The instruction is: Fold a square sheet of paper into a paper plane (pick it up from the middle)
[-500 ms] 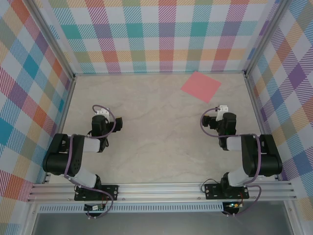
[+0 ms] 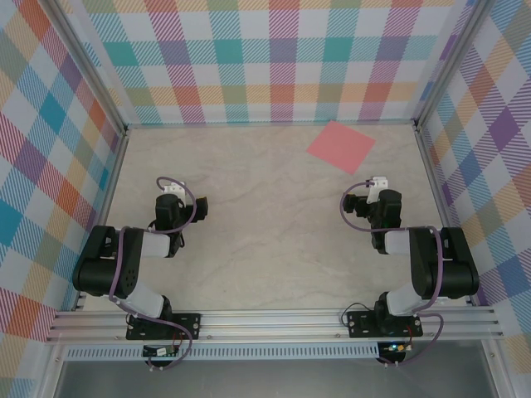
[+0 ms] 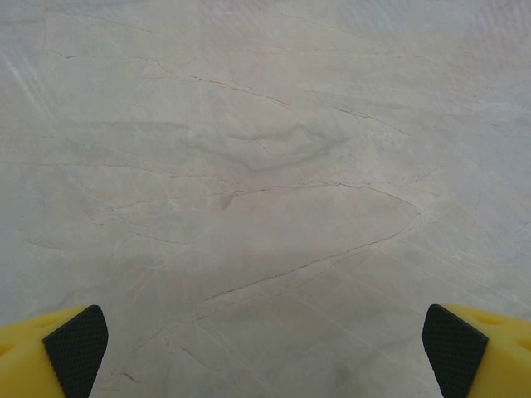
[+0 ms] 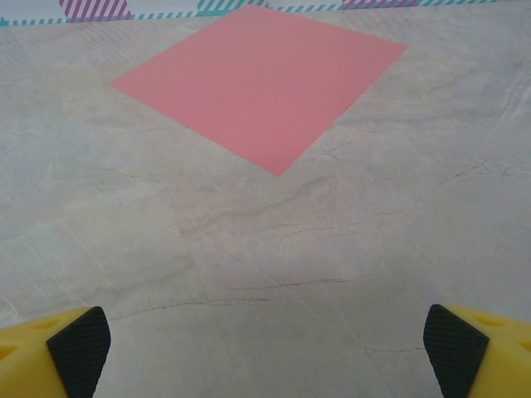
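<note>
The square sheet of paper is lying flat and unfolded on the far right part of the worktop, near the back wall, turned so that one corner is pointing toward the near edge; it is looking thin, light and limp, so it is likely going to slide on the smooth marbled surface and crease under any careless pinch; with no edge standing up, a grip from above is calling for pressing down at the middle of the sheet and drawing the jaws together so that a small ridge is rising between them, as the task is asking; the right tool is facing the sheet from the near side, well apart from it, its jaws spread wide, holding nothing and touching nothing; the left tool is hanging over bare worktop on the left, likewise spread wide and gripping nothing; no fold is begun yet, and the right tool is seeming the nearer of the two to the sheet
</note>
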### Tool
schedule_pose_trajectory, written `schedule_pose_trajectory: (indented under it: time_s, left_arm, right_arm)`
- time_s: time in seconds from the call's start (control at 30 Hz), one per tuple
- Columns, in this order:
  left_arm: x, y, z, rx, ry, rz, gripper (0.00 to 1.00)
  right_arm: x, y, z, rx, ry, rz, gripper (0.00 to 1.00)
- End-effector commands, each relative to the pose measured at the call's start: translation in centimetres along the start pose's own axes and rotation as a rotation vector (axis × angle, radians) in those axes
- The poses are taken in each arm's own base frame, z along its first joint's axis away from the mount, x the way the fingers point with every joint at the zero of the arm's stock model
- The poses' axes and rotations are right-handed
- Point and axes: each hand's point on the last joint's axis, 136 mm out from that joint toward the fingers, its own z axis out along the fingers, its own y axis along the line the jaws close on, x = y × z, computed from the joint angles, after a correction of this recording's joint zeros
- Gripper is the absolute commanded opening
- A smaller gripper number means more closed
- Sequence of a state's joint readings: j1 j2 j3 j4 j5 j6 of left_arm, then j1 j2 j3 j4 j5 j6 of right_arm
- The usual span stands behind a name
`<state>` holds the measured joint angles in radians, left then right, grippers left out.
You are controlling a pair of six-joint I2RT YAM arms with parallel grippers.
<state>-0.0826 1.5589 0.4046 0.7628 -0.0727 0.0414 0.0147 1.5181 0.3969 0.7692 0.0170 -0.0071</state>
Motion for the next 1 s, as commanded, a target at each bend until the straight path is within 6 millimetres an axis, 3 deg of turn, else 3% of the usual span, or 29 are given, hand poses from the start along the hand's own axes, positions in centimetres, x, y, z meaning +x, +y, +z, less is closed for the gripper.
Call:
schedule_pose_trajectory:
  time_s: [0.0, 0.37, 0.47, 0.57, 0.7, 0.83, 0.97]
  left_arm:
    - [-1.6, 0.6, 0.3, -0.021, -0.05, -0.021, 1.0]
    - [-1.9, 0.7, 0.1, -0.027, -0.057, -0.021, 1.0]
    - [-3.2, 1.1, -0.7, -0.055, -0.044, -0.036, 1.0]
    - [-4.6, 2.9, -2.1, -0.168, 0.014, -0.081, 1.0]
    - [-5.5, 4.2, -4.2, -0.264, 0.098, -0.189, 1.0]
    - [-6.5, 2.8, -5.5, -0.204, 0.198, -0.268, 1.0]
    - [-7.5, 2.3, -6.0, -0.186, 0.2, -0.332, 1.0]
  right_arm:
    - [-1.4, 0.2, 0.3, -0.017, -0.043, 0.016, 1.0]
    - [-1.8, 0.1, 0.2, -0.011, -0.039, 0.016, 1.0]
    - [-3.7, -0.7, -0.5, 0.051, 0.03, 0.042, 1.0]
    - [-6.6, -1.8, -1.6, 0.131, 0.075, 0.124, 1.0]
    - [-8.3, -2.4, -1.8, 0.205, 0.221, 0.288, 1.0]
    - [-9.0, -1.6, 0.5, 0.204, 0.413, 0.41, 1.0]
    - [-9.8, 1.7, 4.2, 0.033, 0.502, 0.528, 1.0]
